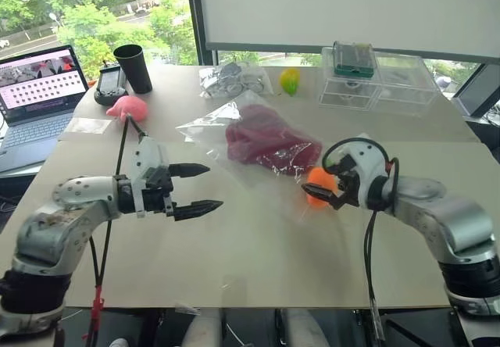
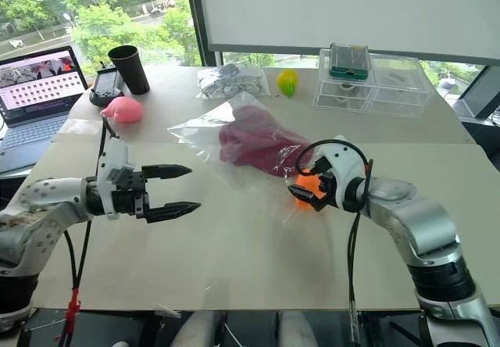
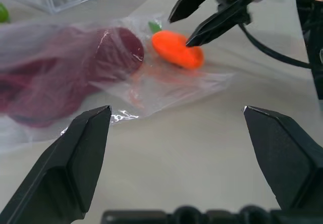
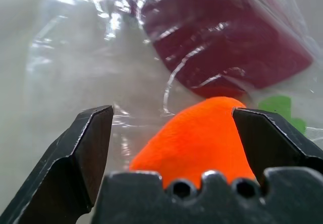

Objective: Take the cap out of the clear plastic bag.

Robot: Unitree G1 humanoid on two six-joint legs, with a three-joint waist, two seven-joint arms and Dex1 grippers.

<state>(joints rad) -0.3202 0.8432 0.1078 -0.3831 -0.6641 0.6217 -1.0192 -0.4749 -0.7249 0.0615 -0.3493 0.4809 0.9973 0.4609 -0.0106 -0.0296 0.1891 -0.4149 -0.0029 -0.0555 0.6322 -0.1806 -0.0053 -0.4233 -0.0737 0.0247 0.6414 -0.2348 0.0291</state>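
Note:
The dark red cap (image 1: 269, 140) lies crumpled inside the clear plastic bag (image 1: 209, 124) at the middle of the table. My left gripper (image 1: 212, 187) hovers open to the left of the bag, pointing at it, with nothing between its fingers. At the bag's right end my right gripper (image 1: 322, 198) is open just over an orange toy (image 1: 316, 181). In the right wrist view its fingers (image 4: 91, 143) stand either side of that orange toy (image 4: 202, 133), with the cap (image 4: 232, 47) beyond under glossy plastic. I cannot tell whether the toy is inside the bag.
At the back left of the table are a laptop (image 1: 39, 97), a black cup (image 1: 134, 67) and a pink toy (image 1: 126, 107). A smaller clear bag of grey bits (image 1: 226, 77), a yellow-green toy (image 1: 290, 80) and clear plastic drawers (image 1: 379, 81) line the back.

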